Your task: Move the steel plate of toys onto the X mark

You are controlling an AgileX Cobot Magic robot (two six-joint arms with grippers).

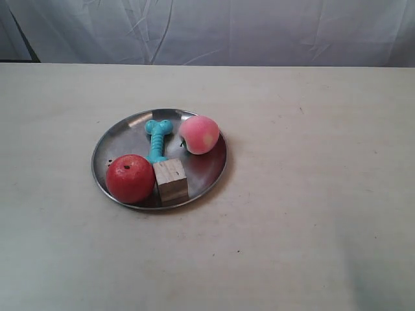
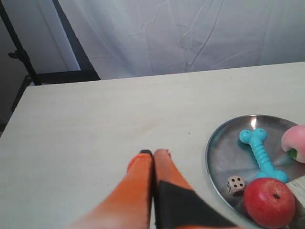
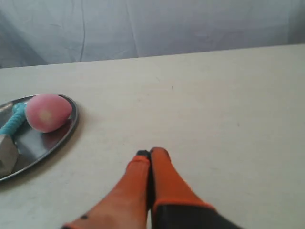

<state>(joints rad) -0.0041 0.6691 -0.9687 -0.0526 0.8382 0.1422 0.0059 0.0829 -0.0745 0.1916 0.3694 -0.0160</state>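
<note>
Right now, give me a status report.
Left end effector shut, empty. Right end effector shut, empty. Steel plate ungripped, toys aboard. X mark not in sight.

The steel plate (image 1: 123,137) sits on the pale table (image 1: 311,194). It holds a red apple (image 1: 130,179) touching a wooden cube (image 1: 171,181), a turquoise bone (image 1: 157,138) behind them, and a pink peach (image 1: 200,134) near the far rim. A white cloth (image 1: 227,29) hangs behind the table.
</note>
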